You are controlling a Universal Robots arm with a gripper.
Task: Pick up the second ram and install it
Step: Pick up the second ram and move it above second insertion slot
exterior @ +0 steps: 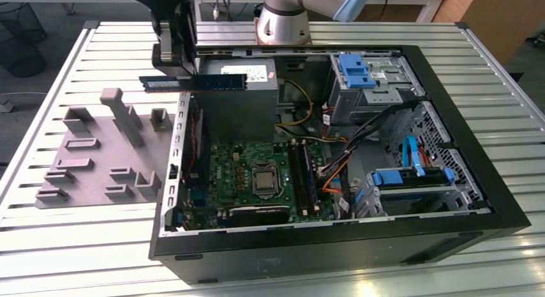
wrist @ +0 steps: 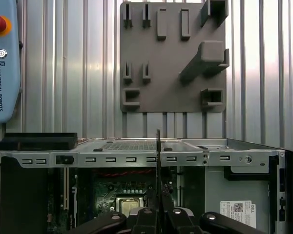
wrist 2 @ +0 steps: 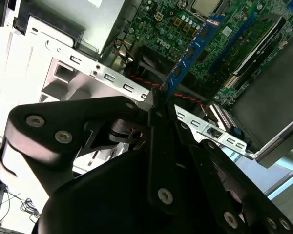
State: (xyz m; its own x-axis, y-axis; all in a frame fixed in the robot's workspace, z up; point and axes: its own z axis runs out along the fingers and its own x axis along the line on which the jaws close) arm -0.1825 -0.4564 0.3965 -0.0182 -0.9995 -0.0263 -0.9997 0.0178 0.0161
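a: how far along are we with the second ram?
b: exterior view first. i've got the gripper [exterior: 189,75] clamped on the second ram [exterior: 221,82], so the pick is done. the stick hangs level right under the fingers, in the air over the side wall of the computer case [exterior: 341,246]. it isn't in the black slots [exterior: 302,175], well below and off to one side of the gripper, so the seating is left.
a: and the stick itself?
b: in the second wrist view the second ram [wrist 2: 190,53] runs straight out from the gripper [wrist 2: 156,105]: a thin bluish board with small black chips, and the motherboard [wrist 2: 234,44] beyond it. in the first wrist view i see the second ram [wrist: 158,146] edge-on, a thin dark line rising from the gripper [wrist: 158,212], with the grey fixture plate [wrist: 173,58] past its tip.
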